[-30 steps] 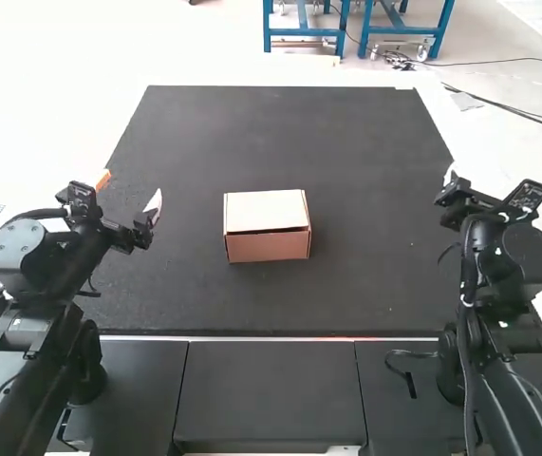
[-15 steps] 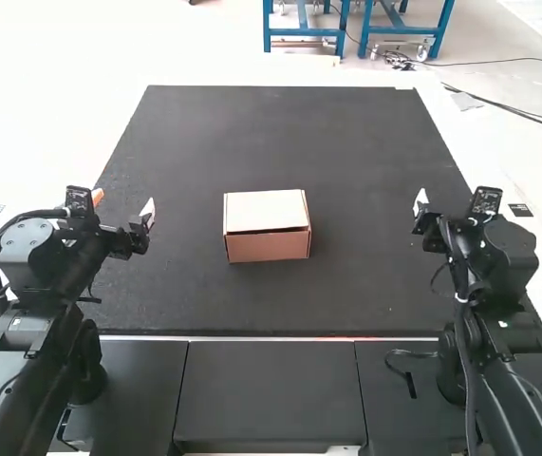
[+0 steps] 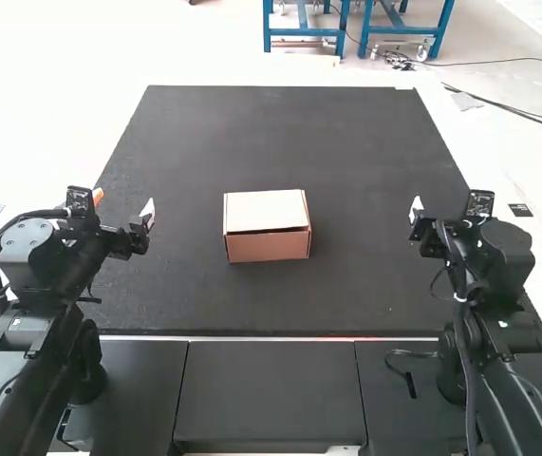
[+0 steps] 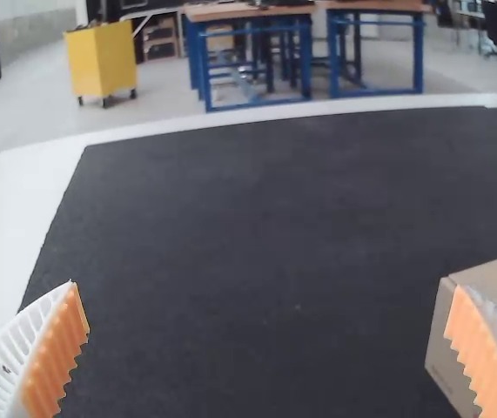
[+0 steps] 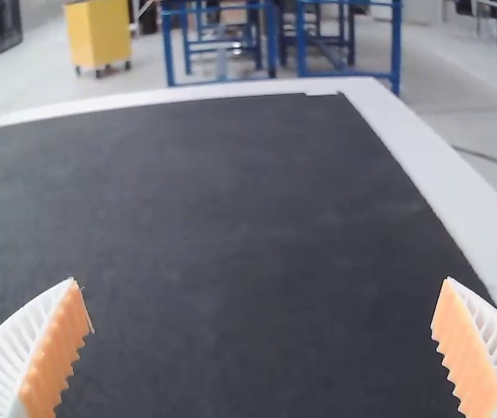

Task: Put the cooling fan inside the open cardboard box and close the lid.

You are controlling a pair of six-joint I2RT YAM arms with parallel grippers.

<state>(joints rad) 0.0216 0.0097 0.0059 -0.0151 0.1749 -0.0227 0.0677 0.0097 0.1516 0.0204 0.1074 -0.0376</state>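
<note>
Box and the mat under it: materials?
Box: looks like plain brown cardboard, matte, with a thin flap edge showing along the front. Mat: black, matte, finely grained surface; probably rubber or dense foam, cannot tell which.

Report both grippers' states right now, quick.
Left gripper: open, holding nothing.
Right gripper: open, holding nothing.
</note>
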